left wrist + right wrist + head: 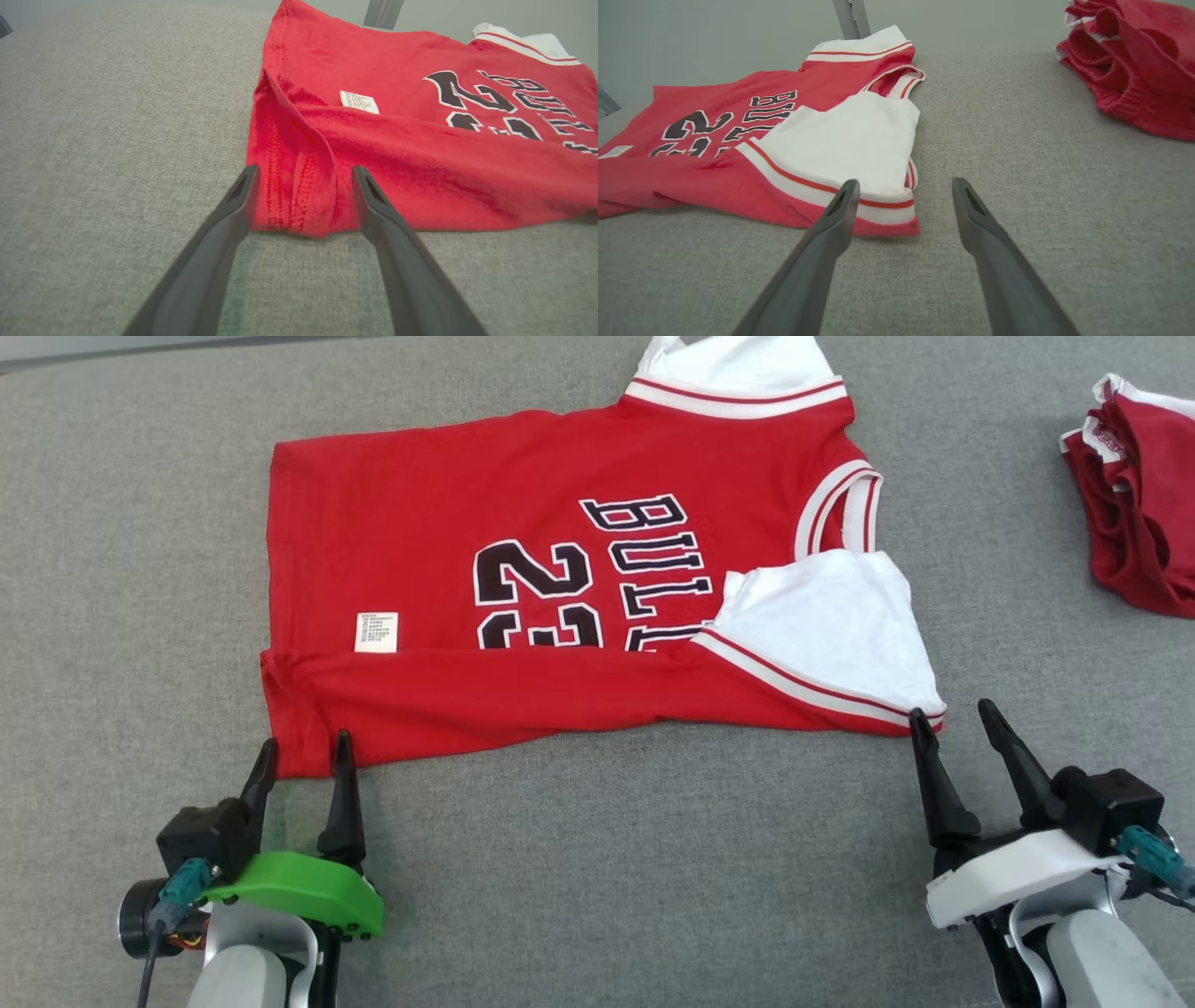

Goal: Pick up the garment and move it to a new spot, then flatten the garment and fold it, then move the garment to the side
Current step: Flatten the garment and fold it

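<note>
Seemingly light and limp, the jersey [420, 523] lies centre frame, lower edge folded over; left gripper [307, 739] and right gripper [952, 707], fingers spread and empty, sit at its lower corners, the likely pinch points

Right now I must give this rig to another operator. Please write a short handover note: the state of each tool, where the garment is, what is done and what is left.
Left tool: open, holding nothing, fingers either side of the red jersey's near left hem corner.
Right tool: open, holding nothing, at the near right corner by the white sleeve.
Jersey: spread on the grey surface, near long edge folded over the number. A second red garment lies crumpled at the far right.
Done, it seems: placing, flattening, first fold.
Left: probably more folding, then moving the jersey to the side.
</note>
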### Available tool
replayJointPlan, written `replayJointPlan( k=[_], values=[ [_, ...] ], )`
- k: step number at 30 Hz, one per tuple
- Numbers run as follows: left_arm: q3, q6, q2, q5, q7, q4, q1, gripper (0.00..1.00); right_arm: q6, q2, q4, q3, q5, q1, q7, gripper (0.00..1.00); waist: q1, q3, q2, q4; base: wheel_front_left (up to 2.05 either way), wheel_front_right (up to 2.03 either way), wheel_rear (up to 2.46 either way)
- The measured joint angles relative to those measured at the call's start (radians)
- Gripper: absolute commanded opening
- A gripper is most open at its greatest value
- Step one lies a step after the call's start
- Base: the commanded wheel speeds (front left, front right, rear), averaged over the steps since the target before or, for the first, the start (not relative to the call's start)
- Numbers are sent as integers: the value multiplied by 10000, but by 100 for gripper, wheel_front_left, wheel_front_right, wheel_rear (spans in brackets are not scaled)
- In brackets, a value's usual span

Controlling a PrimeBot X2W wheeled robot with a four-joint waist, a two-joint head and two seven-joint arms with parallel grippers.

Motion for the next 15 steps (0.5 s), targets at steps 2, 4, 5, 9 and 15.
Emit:
replayJointPlan(
  k=[2,4,5,9,15],
  values=[
    [96,-33,21,-65,-23,299,-192,100,0,-59,355,228,150,-274,-4,100,0,126,0,5,0,0,0],
    [178,-96,59,-265,-21,660,-357,100,0,-102,765,445,322,-581,-31,100,0,250,0,2,0,0,0],
    [203,-138,77,-293,-19,786,-419,100,0,-140,951,541,389,-716,-33,100,0,296,0,-4,0,0,0],
    [313,-324,75,-732,38,1183,-766,10,0,-221,1634,966,708,-1324,-79,85,0,454,0,-31,0,0,0],
    [349,-435,167,-826,-127,1239,-917,0,6,-347,2159,1248,1419,-1899,-209,0,0,525,0,15,0,0,0]
  ],
)
